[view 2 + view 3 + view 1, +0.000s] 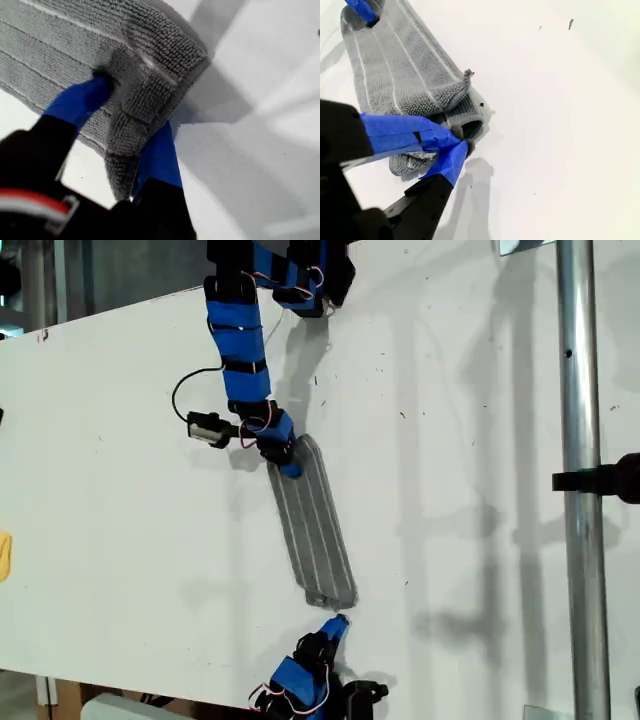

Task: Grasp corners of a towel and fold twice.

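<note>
The grey striped towel (315,525) lies folded into a long narrow strip on the white table (120,490), running from the middle toward the near edge in the exterior view. My first gripper (288,462) comes from the far side and is shut on the towel's far end. In its wrist view the blue fingers (80,102) pinch a thick folded corner (145,85). My second gripper (338,622) sits just off the strip's near end. Its blue fingertips (451,159) meet beside the towel's folded edge (465,122), with no cloth clearly between them. One loose corner (467,76) curls upward.
A metal pole (578,440) with a black clamp (605,480) stands at the exterior view's right. A yellow object (4,555) shows at the exterior view's left edge. A small camera with a black cable (205,427) hangs beside the first arm.
</note>
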{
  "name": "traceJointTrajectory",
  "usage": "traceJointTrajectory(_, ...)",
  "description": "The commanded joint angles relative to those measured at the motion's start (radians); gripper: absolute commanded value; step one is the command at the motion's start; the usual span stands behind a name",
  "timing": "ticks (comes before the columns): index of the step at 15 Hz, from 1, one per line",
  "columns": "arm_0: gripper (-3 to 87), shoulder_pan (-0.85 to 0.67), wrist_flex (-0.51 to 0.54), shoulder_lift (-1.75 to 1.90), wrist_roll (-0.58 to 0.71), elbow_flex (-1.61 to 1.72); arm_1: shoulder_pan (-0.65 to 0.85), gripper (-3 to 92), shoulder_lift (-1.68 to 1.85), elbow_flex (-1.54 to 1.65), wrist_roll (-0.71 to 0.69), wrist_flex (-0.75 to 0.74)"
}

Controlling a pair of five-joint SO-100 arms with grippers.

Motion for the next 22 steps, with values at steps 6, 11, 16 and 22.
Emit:
traceJointTrajectory(6, -2.6, -0.029, 0.005, 0.003, 0.054, 0.006, -0.017, -0.2, 0.891, 0.11, 0.132, 1.049)
traceJointTrajectory(11, -2.6, -0.029, 0.006, 0.003, 0.061, 0.005, -0.089, -0.2, 0.549, -0.094, 0.037, 0.753)
traceJointTrajectory(16, -2.6, -0.029, 0.008, 0.003, 0.06, 0.005, -0.126, 5.1, 0.196, -0.118, 0.002, 0.393)
traceJointTrajectory(22, -2.5, -0.054, 0.009, 0.003, 0.077, 0.005, 0.025, 30.5, 0.454, -0.428, -0.293, 0.509)
